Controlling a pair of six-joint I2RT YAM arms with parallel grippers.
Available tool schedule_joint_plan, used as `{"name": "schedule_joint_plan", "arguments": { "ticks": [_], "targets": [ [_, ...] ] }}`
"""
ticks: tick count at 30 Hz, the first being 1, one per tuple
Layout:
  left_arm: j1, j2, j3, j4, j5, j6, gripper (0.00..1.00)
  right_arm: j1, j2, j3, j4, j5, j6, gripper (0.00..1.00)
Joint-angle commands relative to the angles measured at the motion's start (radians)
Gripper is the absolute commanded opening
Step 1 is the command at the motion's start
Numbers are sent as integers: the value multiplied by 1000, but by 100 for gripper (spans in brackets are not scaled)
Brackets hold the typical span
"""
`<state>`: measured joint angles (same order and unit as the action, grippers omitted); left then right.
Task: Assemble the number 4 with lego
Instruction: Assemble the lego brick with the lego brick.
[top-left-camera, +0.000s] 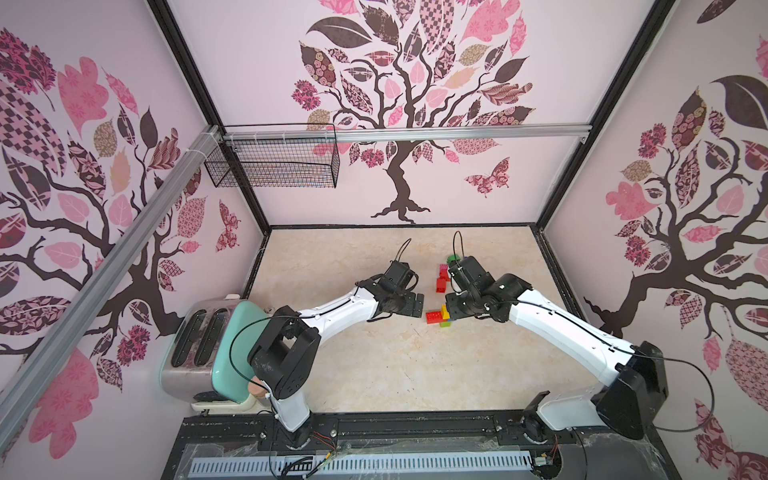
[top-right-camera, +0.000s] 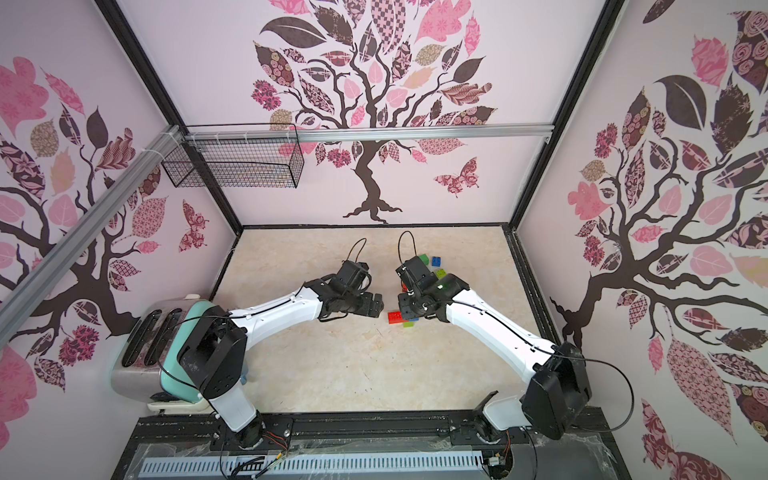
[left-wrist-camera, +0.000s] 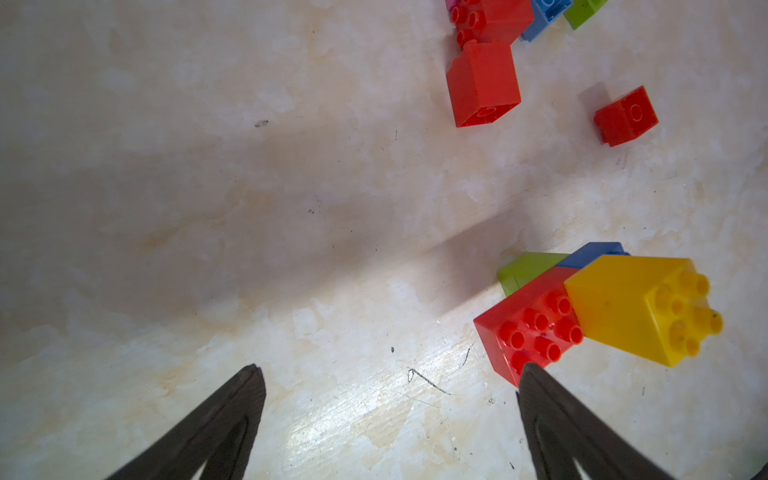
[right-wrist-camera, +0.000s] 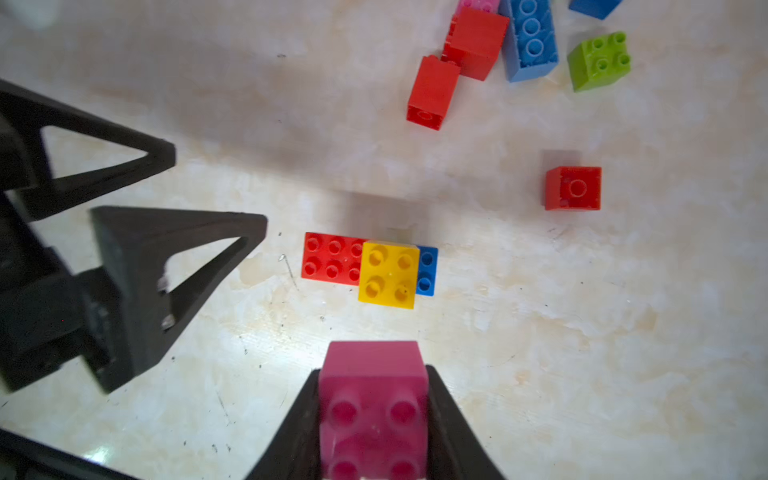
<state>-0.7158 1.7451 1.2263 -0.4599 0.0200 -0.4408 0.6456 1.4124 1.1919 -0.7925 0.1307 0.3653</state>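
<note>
In the right gripper (right-wrist-camera: 373, 369), pink brick (right-wrist-camera: 373, 399), yellow-topped stack (right-wrist-camera: 388, 274) near, apart.

Glossy, smooth plastic lego bricks (right-wrist-camera: 388, 274) sit on a scratched, marble-patterned, slightly shiny table (right-wrist-camera: 540, 353).

- Both top views are bright and even, and the walls (top-left-camera: 104, 208) bend outward at the edges.
- Soft grey shadows lie across the table (left-wrist-camera: 208, 187) in both wrist views.
- A shiny white glare sits on the table there too.
- The pink brick (right-wrist-camera: 374, 399), close to the right wrist camera, looks fuzzy.
</note>
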Motion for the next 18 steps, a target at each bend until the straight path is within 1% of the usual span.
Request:
{"name": "schedule_joint_plan", "arguments": {
  "ticks": [1, 10, 18],
  "targets": [
    [3, -23, -32, 21, 12, -1, 98, -3, 46, 31, -33, 28, 27, 0],
    [3, 11, -41, 34, 31, -10, 98, -3, 96, 21, 49, 15, 47, 0],
    [2, 27, -41, 38, 35, -9, 98, -3, 135, 21, 77, 17, 49, 0]
  ]
}}
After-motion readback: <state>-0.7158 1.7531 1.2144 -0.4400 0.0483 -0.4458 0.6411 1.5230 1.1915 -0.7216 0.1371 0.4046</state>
